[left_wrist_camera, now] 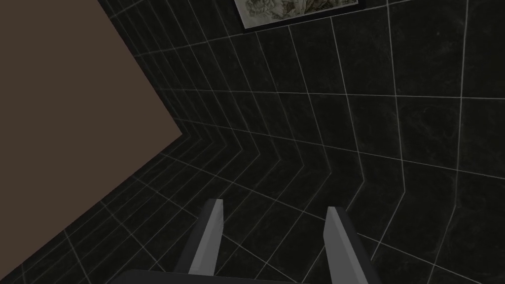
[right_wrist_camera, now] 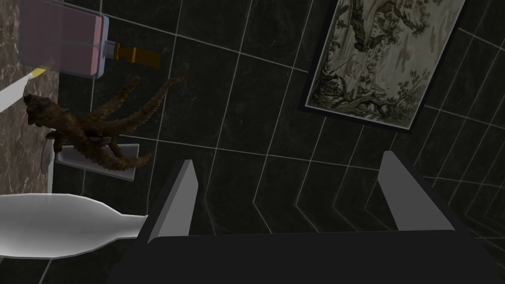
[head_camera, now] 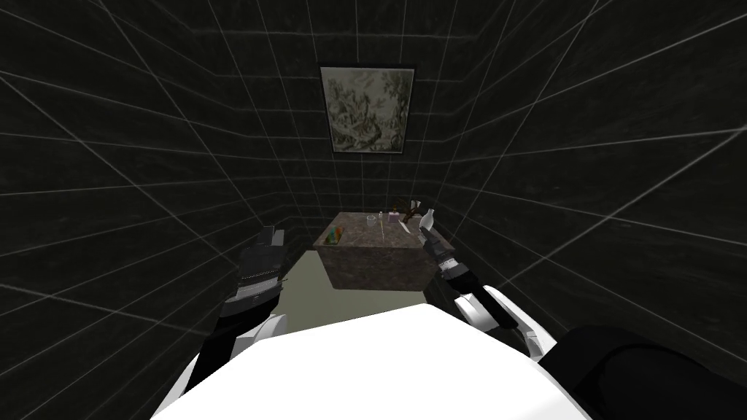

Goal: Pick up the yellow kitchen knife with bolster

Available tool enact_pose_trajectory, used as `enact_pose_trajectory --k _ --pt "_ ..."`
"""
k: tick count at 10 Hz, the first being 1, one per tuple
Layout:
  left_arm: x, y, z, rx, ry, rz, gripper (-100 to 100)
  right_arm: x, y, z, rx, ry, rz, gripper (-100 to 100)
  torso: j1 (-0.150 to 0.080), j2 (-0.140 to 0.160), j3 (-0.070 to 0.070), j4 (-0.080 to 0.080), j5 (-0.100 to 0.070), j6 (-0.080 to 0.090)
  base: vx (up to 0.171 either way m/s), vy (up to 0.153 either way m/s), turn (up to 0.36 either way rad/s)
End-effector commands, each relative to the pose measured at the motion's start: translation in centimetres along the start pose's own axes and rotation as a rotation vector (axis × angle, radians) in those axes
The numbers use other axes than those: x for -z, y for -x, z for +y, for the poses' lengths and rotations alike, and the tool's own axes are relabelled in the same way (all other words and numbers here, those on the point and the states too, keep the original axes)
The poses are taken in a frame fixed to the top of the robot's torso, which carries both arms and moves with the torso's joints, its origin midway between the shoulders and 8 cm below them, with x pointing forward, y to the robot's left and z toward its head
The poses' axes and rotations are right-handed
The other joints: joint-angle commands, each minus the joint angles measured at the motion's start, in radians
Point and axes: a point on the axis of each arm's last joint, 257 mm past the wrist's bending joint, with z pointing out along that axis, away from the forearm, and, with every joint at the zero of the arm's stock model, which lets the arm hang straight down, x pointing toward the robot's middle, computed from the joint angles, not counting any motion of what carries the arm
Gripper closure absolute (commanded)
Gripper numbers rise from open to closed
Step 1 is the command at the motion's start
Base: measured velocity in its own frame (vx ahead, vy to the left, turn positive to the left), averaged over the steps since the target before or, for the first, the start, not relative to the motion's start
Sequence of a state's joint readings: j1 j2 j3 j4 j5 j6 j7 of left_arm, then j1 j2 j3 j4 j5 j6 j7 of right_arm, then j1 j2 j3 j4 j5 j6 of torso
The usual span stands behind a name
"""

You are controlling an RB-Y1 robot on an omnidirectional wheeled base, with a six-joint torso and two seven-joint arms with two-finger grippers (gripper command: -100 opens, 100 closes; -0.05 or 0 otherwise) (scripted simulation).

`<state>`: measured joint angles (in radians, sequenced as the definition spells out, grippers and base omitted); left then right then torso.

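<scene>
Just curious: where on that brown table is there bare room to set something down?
The front of the table is bare between the colourful items at its left edge and the knife. Beyond the knife it is crowded: pink box, brown branch, white bottle, right hand.

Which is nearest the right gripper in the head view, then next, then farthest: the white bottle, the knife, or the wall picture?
1. White bottle, just beyond the right gripper.
2. Knife, farther to its left.
3. Wall picture, high on the far wall.
</scene>
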<state>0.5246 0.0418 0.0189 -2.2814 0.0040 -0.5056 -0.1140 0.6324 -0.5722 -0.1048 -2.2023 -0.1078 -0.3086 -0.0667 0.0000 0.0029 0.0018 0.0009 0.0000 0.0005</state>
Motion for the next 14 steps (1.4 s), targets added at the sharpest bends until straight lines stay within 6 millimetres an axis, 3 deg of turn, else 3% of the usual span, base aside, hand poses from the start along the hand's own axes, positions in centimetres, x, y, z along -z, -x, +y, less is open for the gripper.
enact_pose_trajectory --k 1,2,3,4,5,6,7,9,10,11,12,13,14 --pt "0.0 0.0 0.0 0.0 0.0 0.0 0 0.7 0.2 -1.7 0.015 -0.059 0.026 -100 0.0 0.0 0.0 0.0 0.0 0.0 -0.055 0.033 0.206" --pt "0.0 0.0 0.0 0.0 0.0 0.0 0 0.5 0.0 -1.6 0.033 -0.059 0.051 -100 0.001 0.0 0.0 0.0 0.0 -0.001 -0.045 0.02 0.115" --pt "0.0 0.0 0.0 0.0 0.0 0.0 0 1.3 0.3 -3.4 0.037 -0.113 0.064 -100 0.0 0.0 0.0 0.0 0.0 0.0 -0.045 0.027 0.231" --pt "0.0 0.0 0.0 0.0 0.0 0.0 0 1.2 0.1 -3.3 0.057 -0.113 0.092 -100 0.0 0.0 0.0 0.0 0.0 -0.001 -0.034 0.021 0.121" --pt "0.0 0.0 0.0 0.0 0.0 0.0 0 2.0 0.4 -5.0 0.06 -0.17 0.106 -100 0.0 -0.001 -0.001 0.0 0.0 0.0 -0.036 0.039 0.214" --pt "0.0 0.0 0.0 0.0 0.0 0.0 0 1.8 0.3 -5.0 0.079 -0.17 0.13 -100 0.001 -0.001 -0.001 0.0 0.0 -0.001 -0.028 0.03 0.15" --pt "0.0 0.0 0.0 0.0 0.0 0.0 0 2.8 0.6 -6.8 0.079 -0.229 0.142 -100 0.0 -0.001 -0.001 0.0 0.0 0.0 -0.031 0.034 0.295" --pt "0.0 0.0 0.0 0.0 0.0 0.0 0 2.6 0.4 -6.7 0.103 -0.229 0.173 -100 0.0 -0.002 -0.001 0.0 0.0 0.0 -0.017 0.017 0.027" --pt "0.0 0.0 0.0 0.0 0.0 0.0 0 3.6 0.7 -8.5 0.108 -0.291 0.191 -100 -0.001 -0.002 -0.001 0.0 0.0 0.0 -0.01 0.028 0.272" --pt "0.0 0.0 0.0 0.0 0.0 0.0 0 3.5 0.7 -8.4 0.124 -0.291 0.211 -100 0.0 -0.003 -0.002 -0.001 0.0 -0.001 -0.011 0.023 0.138" --pt "0.0 0.0 0.0 0.0 0.0 0.0 0 4.6 1.1 -10.2 0.123 -0.355 0.223 -100 0.0 -0.003 -0.002 -0.001 0.0 0.0 -0.015 0.04 0.222" --pt "0.0 0.0 0.0 0.0 0.0 0.0 0 4.5 1.0 -10.2 0.141 -0.355 0.246 -100 0.001 -0.002 -0.001 -0.001 0.0 0.0 -0.008 0.031 0.147" --pt "0.0 0.0 0.0 0.0 0.0 0.0 0 5.7 1.4 -12.0 0.137 -0.42 0.254 -100 0.0 -0.003 -0.002 -0.001 0.0 0.0 -0.004 0.039 0.239"
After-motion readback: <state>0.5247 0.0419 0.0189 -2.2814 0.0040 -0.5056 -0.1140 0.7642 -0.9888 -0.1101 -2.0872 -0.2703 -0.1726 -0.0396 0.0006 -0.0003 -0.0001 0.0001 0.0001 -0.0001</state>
